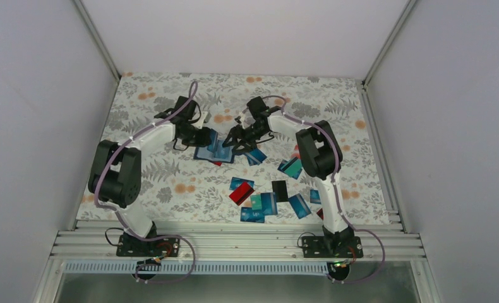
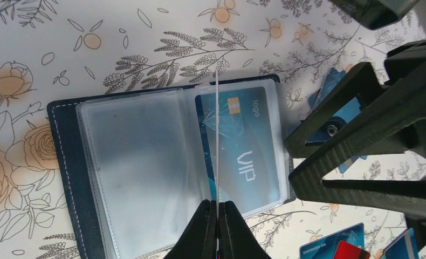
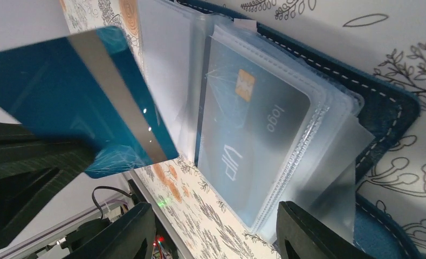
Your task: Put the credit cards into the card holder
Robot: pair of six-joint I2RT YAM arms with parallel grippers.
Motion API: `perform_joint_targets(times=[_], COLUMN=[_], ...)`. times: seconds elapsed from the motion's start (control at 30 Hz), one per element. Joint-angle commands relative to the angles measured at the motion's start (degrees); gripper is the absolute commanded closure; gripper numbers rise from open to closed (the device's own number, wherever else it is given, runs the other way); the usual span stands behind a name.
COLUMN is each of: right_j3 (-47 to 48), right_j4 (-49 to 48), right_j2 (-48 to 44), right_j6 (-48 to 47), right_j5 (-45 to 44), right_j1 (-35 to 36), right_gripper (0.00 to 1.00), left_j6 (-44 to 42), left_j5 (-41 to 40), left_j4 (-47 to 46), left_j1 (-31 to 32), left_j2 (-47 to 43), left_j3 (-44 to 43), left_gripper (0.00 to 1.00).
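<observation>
The navy card holder lies open on the flowered cloth, its clear sleeves spread. One sleeve holds a blue "VIP" card. The holder also shows in the top view and in the right wrist view. My left gripper is shut on a blue credit card and holds it on edge above the holder's middle fold. My right gripper is open, its jaws straddling the holder's right-hand sleeves with nothing between them. In the top view the left gripper and the right gripper meet over the holder.
Loose blue and teal cards, a red card and a black card lie scattered near the front middle of the table. More cards lie by the right arm. White walls stand on three sides.
</observation>
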State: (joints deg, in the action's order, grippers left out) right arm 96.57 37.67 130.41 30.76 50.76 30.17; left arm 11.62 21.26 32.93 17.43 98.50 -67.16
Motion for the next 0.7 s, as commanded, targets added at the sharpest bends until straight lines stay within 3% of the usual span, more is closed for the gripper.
perform_joint_targets(times=[0.0,0.67], right_j3=[0.8,5.0], right_j4=[-1.4,3.1], right_j2=[0.9,3.7], right_j6=[1.0,-0.9], right_j5=[0.0,-2.5], right_j1=[0.7,1.4], right_gripper=[0.43,0.43], left_j6=[0.8,1.1], left_j5=[-2.4,-1.4], left_j4=[0.3,-2.3], left_j1=[0.6,2.9], left_j2=[2.0,6.6], left_j3=[0.3,2.7], left_gripper=[0.98,0.98])
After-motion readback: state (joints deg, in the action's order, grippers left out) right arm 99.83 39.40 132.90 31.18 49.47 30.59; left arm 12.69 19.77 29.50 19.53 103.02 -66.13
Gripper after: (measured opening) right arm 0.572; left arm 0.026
